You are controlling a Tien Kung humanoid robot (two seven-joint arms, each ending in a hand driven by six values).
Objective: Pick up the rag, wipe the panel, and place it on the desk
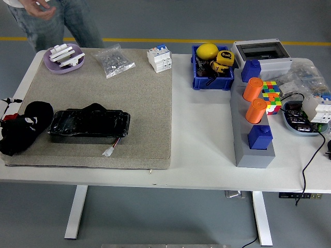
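Rag (28, 120): black cloth bunched at the 9 o'clock edge of the counter (201, 155), lying on the grey mat (134, 103) and touching the left end of the panel.
Panel (89, 124): black, glossy, flat on the mat just toward 3 o'clock from the rag; a thin lead with a white connector (108, 151) trails off its near edge toward 6 o'clock.
Left hand (14, 132): black, comes in at 9 o'clock and sits against the rag. Black on black here; I cannot tell whether the fingers are closed on the cloth or only resting by it.
Right arm does not show.

Further out on the mat, toward 11 o'clock: purple dish (63, 65) with white parts, a clear bag of small hardware (115, 62), and a white breaker block (159, 59) at the mat's far corner.
Off the mat, 1 o'clock: blue bin (211, 81) with a yellow object and a tape measure; grey enclosure box (258, 51) beside it.
At 3 o'clock: grey block (251, 147) carrying two orange cylinders and two blue blocks, a colour cube (271, 95) just beside it, then a blue-rimmed tray (302, 124) of electronics.
A person (51, 20) stands at the far side, 11 o'clock, hands held together above the counter, touching nothing on it.
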